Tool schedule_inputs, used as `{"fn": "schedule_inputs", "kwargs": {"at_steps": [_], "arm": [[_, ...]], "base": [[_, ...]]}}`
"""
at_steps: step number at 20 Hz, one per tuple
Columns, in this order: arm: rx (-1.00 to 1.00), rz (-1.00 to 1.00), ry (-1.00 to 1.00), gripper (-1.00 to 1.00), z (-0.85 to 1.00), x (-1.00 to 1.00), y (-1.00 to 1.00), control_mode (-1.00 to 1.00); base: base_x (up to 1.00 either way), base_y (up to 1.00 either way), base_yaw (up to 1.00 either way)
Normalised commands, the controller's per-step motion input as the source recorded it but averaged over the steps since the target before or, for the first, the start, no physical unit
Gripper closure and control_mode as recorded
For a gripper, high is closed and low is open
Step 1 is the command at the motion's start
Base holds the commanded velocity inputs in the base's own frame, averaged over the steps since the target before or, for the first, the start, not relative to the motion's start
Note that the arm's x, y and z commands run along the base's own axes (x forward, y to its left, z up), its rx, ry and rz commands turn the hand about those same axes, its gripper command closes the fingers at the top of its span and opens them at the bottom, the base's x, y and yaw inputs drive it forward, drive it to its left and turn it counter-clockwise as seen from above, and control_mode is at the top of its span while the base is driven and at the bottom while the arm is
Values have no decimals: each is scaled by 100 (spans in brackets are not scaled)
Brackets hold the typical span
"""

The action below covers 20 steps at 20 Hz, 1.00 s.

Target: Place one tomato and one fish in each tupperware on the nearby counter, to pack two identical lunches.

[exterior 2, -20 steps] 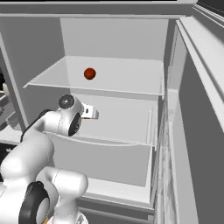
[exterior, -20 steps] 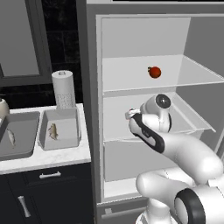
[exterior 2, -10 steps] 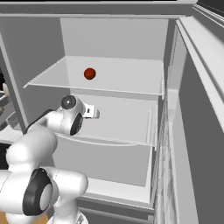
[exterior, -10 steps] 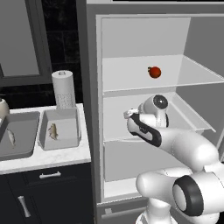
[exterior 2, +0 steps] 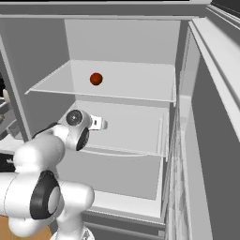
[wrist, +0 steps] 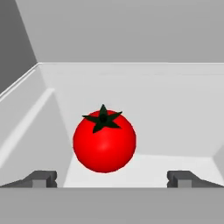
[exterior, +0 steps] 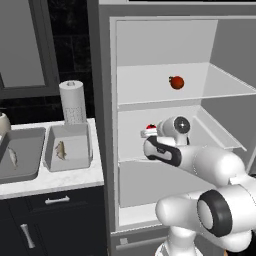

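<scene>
Each tupperware on the counter has a fish but no tomato. The claw is spread apart before a tomato.

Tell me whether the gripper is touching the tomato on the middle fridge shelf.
Apart. In the hand view the tomato sits between and beyond the gripper fingertips, with clear gaps on both sides.

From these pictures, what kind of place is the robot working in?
A kitchen, rendered. An open fridge with shelves holds a tomato; beside it a marble counter carries a paper towel roll and two trays, each with a fish.
</scene>
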Motion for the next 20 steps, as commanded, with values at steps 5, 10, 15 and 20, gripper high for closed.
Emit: {"fn": "schedule_inputs", "kwargs": {"at_steps": [5,10,15,20], "arm": [[0,0,0,-100,-2,24,3,-100],[0,0,0,-100,-1,14,0,-100],[0,0,0,-100,-16,16,4,-100],[0,0,0,100,-14,22,3,-100]], "base": [[0,0,0],[0,0,0],[0,0,0],[0,0,0]]}}
